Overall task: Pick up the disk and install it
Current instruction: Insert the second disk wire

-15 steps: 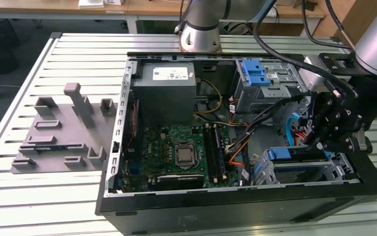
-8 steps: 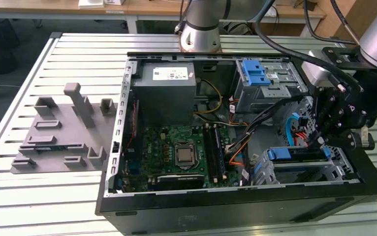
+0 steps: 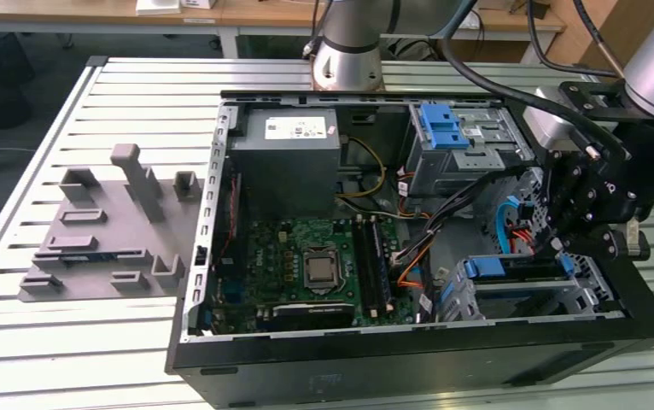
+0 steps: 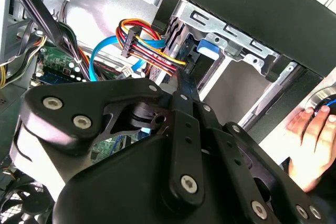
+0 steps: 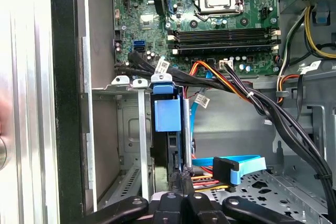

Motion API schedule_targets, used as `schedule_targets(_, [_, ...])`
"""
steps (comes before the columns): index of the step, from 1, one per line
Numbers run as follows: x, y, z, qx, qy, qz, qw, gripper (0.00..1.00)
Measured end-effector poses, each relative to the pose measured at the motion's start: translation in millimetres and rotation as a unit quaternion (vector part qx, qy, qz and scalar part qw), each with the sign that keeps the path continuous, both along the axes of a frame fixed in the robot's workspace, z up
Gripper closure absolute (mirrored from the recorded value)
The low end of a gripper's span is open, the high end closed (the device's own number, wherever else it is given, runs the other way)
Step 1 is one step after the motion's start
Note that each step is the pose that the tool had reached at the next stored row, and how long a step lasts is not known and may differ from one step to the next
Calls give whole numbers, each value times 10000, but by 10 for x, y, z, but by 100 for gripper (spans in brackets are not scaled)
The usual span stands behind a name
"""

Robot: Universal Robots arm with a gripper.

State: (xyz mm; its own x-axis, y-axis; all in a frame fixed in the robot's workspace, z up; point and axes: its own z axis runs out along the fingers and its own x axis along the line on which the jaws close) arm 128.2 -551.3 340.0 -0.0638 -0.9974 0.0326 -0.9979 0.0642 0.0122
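- At the exterior view's left, a grey moulded fixture (image 3: 105,235) lies on the slatted worktop (image 3: 145,94), well apart from the work.
- Centre: the open computer case (image 3: 418,359) lies on its side, motherboard (image 3: 304,269) exposed, the big grey power supply (image 3: 285,162) beyond it.
- At the exterior view's right, my claw (image 3: 572,248) reaches down into the case beside the drive cage (image 3: 521,290).
- The disk (image 5: 169,145) stands on edge in that cage, its blue carrier tab (image 5: 167,114) showing in the first wrist view, with orange, red and yellow cables (image 5: 220,80) running just beside it.
- I judge this the install step: the disk looks partly or fully seated in its bay. Any further push would need to run straight along the cage rails, clear of the cables.
- My claw's fingers (image 5: 184,184) are drawn close together, their tips at the disk's near edge; whether they pinch it or merely press it, I cannot tell.
- A person's hand (image 4: 312,145) rests outside the case in the second wrist view.
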Motion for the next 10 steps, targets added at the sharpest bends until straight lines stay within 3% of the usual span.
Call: schedule_targets(10, [-10,0,0,1,1,0,10000,89])
